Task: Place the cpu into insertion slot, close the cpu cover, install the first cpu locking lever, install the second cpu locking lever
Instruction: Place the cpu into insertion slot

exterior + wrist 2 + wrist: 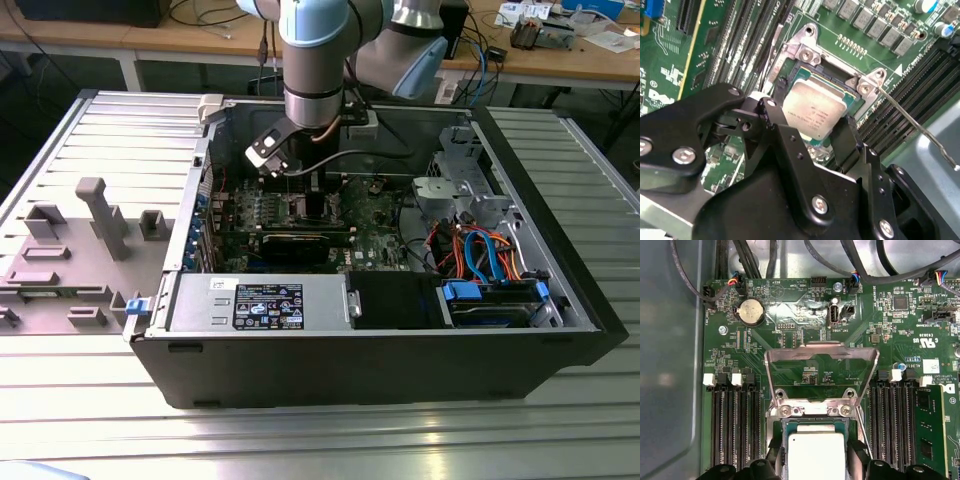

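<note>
An open computer case (350,350) lies on a ribbed metal table (300,440), holding a green motherboard (380,225), a power supply (262,302) along its near wall and blue and orange cables (480,250) toward the exterior view's right; the robot arm (315,60) reaches in from above; its gripper (812,122) has black fingers (790,145) part open on either side of the cpu (817,452), which sits squarely over the insertion slot (812,70); whether the chip is fully seated cannot be told; the cpu cover (821,351) stands hinged open beside the slot; a thin locking lever (910,119) angles away from it; the chip's nearer edge shows between the fingers in the second wrist view; in the exterior view the arm hides the slot.
</note>
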Available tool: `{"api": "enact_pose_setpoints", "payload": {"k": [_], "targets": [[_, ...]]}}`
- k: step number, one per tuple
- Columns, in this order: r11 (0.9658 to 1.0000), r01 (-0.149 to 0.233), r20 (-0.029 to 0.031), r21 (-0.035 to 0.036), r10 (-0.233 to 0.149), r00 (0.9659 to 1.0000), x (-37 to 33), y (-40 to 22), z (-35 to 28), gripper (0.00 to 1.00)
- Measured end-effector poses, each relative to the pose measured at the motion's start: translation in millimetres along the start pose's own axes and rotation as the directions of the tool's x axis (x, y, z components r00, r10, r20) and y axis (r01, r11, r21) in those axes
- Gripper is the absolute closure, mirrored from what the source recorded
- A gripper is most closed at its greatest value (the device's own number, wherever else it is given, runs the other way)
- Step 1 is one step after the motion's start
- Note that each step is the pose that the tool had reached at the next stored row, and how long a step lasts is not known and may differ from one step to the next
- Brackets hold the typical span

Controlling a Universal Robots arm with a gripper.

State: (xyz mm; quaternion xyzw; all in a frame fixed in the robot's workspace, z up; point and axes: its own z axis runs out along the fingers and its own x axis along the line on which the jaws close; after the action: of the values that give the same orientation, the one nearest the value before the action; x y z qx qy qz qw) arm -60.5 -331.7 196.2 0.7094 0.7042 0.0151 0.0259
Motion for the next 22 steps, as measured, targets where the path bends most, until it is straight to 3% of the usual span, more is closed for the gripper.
{"api": "enact_pose_setpoints", "payload": {"k": [4, 8, 9, 10, 17, 22], "targets": [[1.0000, 0.000, 0.0017, 0.0007, 0.000, 1.0000, -0.5, 0.5, -11.0, 0.38], [1.0000, 0.000, 0.0016, 0.0008, 0.000, 1.0000, -0.6, 0.8, -17.4, 0.40], [1.0000, 0.000, 0.0016, 0.0008, 0.000, 1.0000, -0.6, 0.9, -18.8, 0.46], [1.0000, 0.000, 0.0016, 0.0008, 0.000, 1.0000, -0.6, 1.0, -20.1, 0.46], [1.0000, 0.000, 0.0016, 0.0010, 0.000, 1.0000, -0.6, 1.2, -20.4, 0.89], [1.0000, 0.000, 0.0016, 0.0011, 0.000, 1.0000, -0.6, 1.2, -20.5, 0.89]]}}
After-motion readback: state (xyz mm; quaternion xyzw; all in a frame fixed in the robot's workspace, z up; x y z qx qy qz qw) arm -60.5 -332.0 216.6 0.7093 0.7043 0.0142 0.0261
